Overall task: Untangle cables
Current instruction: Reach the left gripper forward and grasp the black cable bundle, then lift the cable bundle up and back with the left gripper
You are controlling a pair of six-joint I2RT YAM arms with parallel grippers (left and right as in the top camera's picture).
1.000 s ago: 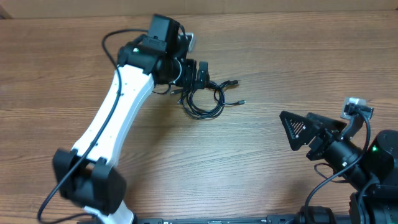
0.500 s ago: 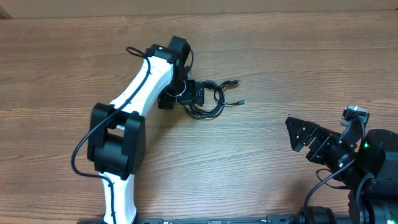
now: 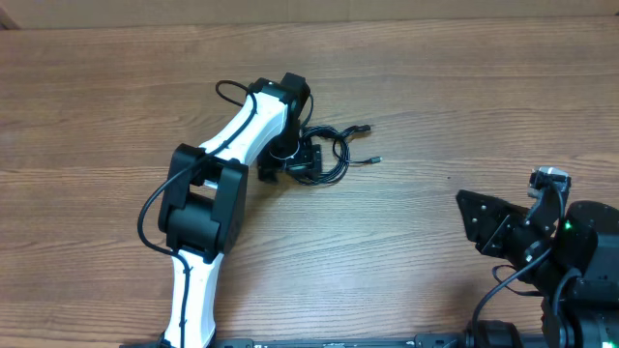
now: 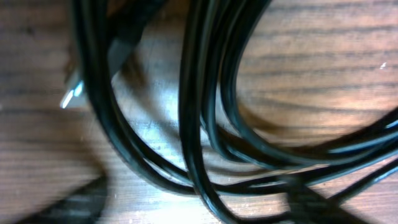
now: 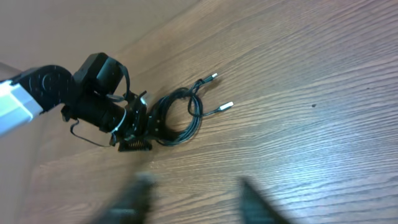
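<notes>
The cables [image 3: 332, 156] lie as one coiled black bundle on the wooden table [image 3: 435, 97], with two plug ends [image 3: 367, 129] sticking out to the right. My left gripper [image 3: 302, 162] is down on the coil's left side. In the left wrist view, black strands [image 4: 199, 124] and a silvery plug tip [image 4: 71, 96] fill the picture. Its blurred fingers [image 4: 74, 199] stand apart, with strands passing between them. My right gripper [image 3: 476, 218] hovers far off at the lower right, fingers apart and holding nothing. The right wrist view also shows the cables [image 5: 177, 115] and the left gripper [image 5: 140, 127].
The left arm [image 3: 208, 193] stretches from the front edge up to the coil. The right arm's base [image 3: 580, 251] sits at the lower right corner. A tan wall [image 3: 309, 10] runs along the table's far edge.
The left arm has folded, its elbow swinging toward the middle, and its gripper has dropped onto the coil. The right gripper has drawn back slightly to the right.
</notes>
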